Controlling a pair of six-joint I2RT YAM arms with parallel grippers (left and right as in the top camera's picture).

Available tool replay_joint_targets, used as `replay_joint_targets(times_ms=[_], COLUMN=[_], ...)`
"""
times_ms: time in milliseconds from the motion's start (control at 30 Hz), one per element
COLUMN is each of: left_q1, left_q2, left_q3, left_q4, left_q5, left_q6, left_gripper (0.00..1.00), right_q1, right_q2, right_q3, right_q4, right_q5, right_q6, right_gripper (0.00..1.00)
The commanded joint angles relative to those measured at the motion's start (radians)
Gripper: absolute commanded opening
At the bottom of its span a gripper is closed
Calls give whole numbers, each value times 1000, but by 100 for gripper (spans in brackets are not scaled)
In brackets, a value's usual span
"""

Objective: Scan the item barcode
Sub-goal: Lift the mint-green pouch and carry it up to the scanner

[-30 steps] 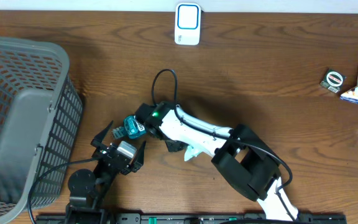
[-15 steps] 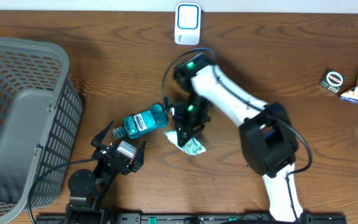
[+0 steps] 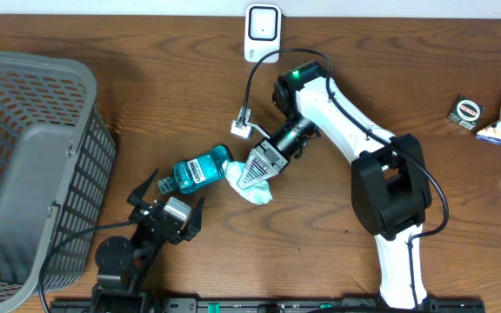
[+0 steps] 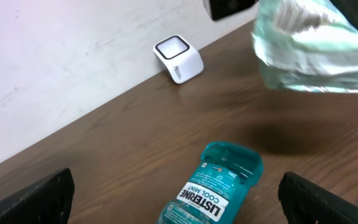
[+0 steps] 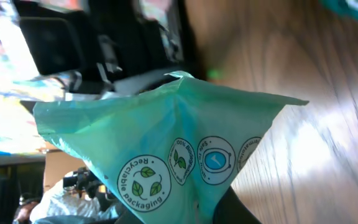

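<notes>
Pale mint-green crinkly plastic pouch (image 3: pixel 254 191) is pinched in the right gripper (image 3: pixel 249 178), jaws closed tight on it. It hangs crumpled mid-table, clear of the brown wooden table (image 3: pixel 146 104) w/ a shadow underneath. A row of round printed icons runs across it, one reading "Recyclable packaging".

White boxy barcode scanner (image 3: pixel 262 33), rounded corners, black-outlined square window, stands at the table's back edge by the wall. It's well apart from the pouch, approx straight behind it.

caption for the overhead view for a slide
Right gripper holds a green packet beside the mouthwash bottle, short of the scanner.
</notes>
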Motion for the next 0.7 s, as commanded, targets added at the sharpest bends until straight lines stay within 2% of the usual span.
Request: replay_joint_targets(times_ms=[0,200,333,433,667], left_q1=[-4,-4,-4,-4,-4], left_q2=[-1,-1,-1,-1,-1], left_q3=[-26,-26,-26,-26,-26], left_q4=[-20,-20,-20,-20,-20], left_q5=[20,20,20,20,20], left_q6=[6,6,6,6,6], left_gripper=[98,98,98,98,98], right_q1=[-6,-8,-26,-43,-64], right_q2=[5,5,5,5,5], right_q3=[12,12,12,12,12], right_q4=[0,0,-1,0,0], right_q5=[-141,-164,-186,-190,-175], right_q6=[-143,-245,-236,-179,-196], right_gripper=[1,1,1,1,1])
